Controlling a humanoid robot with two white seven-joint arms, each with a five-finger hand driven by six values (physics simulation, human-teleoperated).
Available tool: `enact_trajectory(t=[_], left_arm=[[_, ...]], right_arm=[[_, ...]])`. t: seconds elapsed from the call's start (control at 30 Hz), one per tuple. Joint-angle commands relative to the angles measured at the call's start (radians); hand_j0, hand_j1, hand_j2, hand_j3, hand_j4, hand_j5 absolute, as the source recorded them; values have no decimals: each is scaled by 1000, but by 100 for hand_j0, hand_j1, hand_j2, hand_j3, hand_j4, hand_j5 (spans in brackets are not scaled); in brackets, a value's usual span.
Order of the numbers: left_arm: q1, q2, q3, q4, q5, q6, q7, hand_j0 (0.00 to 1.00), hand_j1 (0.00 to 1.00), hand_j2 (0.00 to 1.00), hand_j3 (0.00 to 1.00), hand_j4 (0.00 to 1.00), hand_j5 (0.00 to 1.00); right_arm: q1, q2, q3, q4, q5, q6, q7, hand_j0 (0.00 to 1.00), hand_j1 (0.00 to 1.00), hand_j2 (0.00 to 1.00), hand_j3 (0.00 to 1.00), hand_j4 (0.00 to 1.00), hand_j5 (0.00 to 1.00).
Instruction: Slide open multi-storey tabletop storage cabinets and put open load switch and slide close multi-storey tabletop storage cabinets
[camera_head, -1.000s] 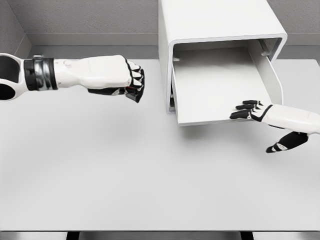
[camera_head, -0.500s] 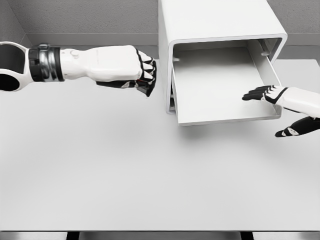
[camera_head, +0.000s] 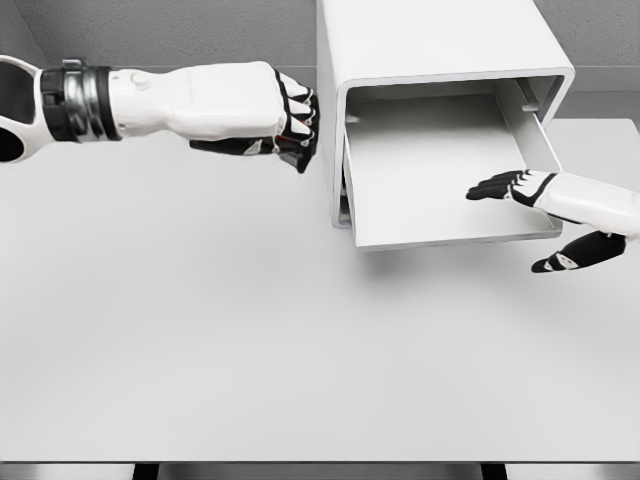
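Observation:
The white storage cabinet (camera_head: 430, 40) stands at the back of the table with its drawer (camera_head: 420, 170) slid out toward me, and the tray shows nothing inside. My left hand (camera_head: 290, 125) hovers just left of the cabinet's side wall, its fingers curled around a small dark load switch (camera_head: 235, 147) that is mostly hidden under the palm. My right hand (camera_head: 530, 220) is open at the drawer's right front corner. Its fingers (camera_head: 495, 187) lie flat over the tray and its thumb (camera_head: 570, 257) hangs below the front lip.
The white table (camera_head: 250, 340) stretches wide in front of the cabinet. A grey wall (camera_head: 170, 35) runs along the back. The table's front edge (camera_head: 320, 462) lies near the bottom of the view.
My left hand has travelled right and slightly up, ending close to the cabinet's left wall. My right hand lifted from the drawer's front lip to its right corner, then shifted a little left.

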Motion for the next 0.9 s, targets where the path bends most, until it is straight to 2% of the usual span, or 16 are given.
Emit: enact_trajectory(t=[0.0, 0.23, 0.33, 0.53, 0.63, 0.87], left_arm=[[-2, -5, 1, -2, 18, 2, 0, 37, 37, 37, 37, 37, 37], [-31, -57, 3, 1, 55, 2, 0, 36, 36, 36, 36, 36, 36], [-38, -89, 3, 3, 59, 2, 0, 36, 36, 36, 36, 36, 36], [-40, -155, 3, 15, 58, 2, 0, 36, 36, 36, 36, 36, 36], [-48, -178, 1, 40, 58, 2, 0, 36, 36, 36, 36, 36, 36], [-49, -261, -5, 112, 56, 2, 0, 36, 36, 36, 36, 36, 36]], right_arm=[[0, 5, -1, 1, -7, 1, 1, 100, 100, 100, 100, 100, 100], [0, 6, 4, 1, -7, 1, 1, 100, 100, 100, 100, 100, 100], [0, 49, 5, 3, -7, 1, 10, 100, 100, 100, 100, 100, 100], [-31, 52, 5, 4, -1, 1, 15, 100, 100, 100, 100, 100, 100], [-34, 83, 4, 6, 21, 1, 16, 100, 100, 100, 100, 100, 100], [-32, 69, 5, 6, 22, 1, 16, 100, 100, 100, 100, 100, 100]])
